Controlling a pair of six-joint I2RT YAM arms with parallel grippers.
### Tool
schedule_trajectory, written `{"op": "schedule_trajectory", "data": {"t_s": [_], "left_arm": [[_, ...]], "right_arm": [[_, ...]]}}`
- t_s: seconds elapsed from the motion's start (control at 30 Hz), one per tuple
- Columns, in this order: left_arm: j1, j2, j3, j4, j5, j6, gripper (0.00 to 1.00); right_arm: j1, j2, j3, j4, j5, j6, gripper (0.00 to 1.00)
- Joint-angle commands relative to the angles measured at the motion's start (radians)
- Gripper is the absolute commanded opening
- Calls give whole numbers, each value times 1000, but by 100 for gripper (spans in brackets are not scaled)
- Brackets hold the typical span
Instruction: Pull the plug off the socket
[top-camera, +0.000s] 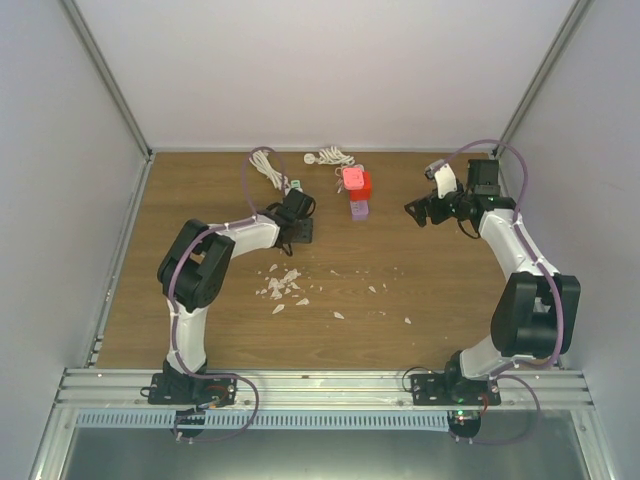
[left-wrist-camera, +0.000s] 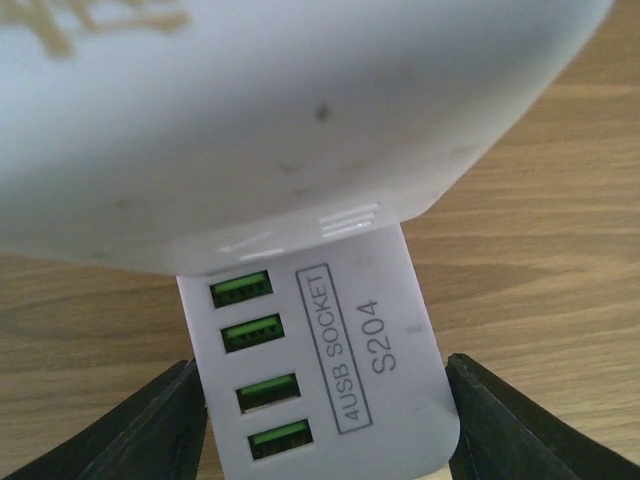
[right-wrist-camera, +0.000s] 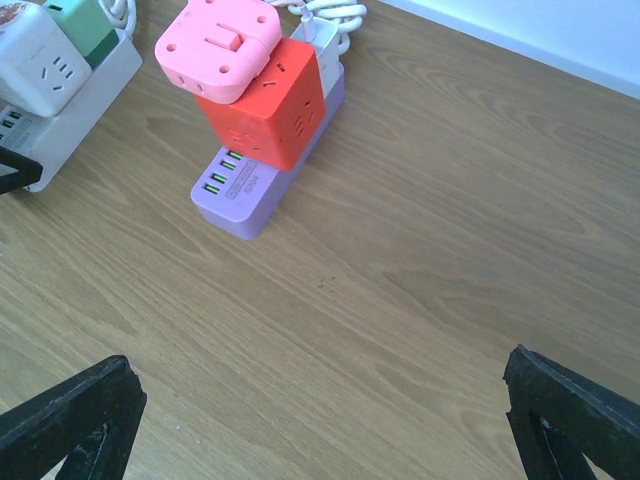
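Observation:
A white socket strip (left-wrist-camera: 385, 375) with several green USB ports fills the left wrist view; a white cube plug (left-wrist-camera: 250, 110) sits plugged on top of it. My left gripper (left-wrist-camera: 325, 435) grips the strip's end, one black finger against each side. In the top view the left gripper (top-camera: 296, 222) is at the back centre-left. The right wrist view shows that strip (right-wrist-camera: 75, 115) with the white cube plug (right-wrist-camera: 35, 55) and a green plug (right-wrist-camera: 85, 15). My right gripper (right-wrist-camera: 325, 420) is wide open and empty over bare wood, at the right in the top view (top-camera: 420, 212).
A purple socket strip (right-wrist-camera: 245, 195) carries a red cube (right-wrist-camera: 265, 110) and a pink adapter (right-wrist-camera: 215, 45). White cables (top-camera: 265, 165) lie along the back wall. White crumbs (top-camera: 285, 285) are scattered mid-table. Enclosure walls stand on three sides.

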Motion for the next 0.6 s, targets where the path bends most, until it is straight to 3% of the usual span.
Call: {"op": "schedule_trajectory", "data": {"t_s": [0.0, 0.57], "left_arm": [[33, -46, -63, 29, -17, 46, 62], [205, -176, -232, -15, 223, 407, 45]], "right_arm": [[5, -13, 1, -17, 6, -18, 100], [4, -16, 16, -47, -2, -37, 100]]}}
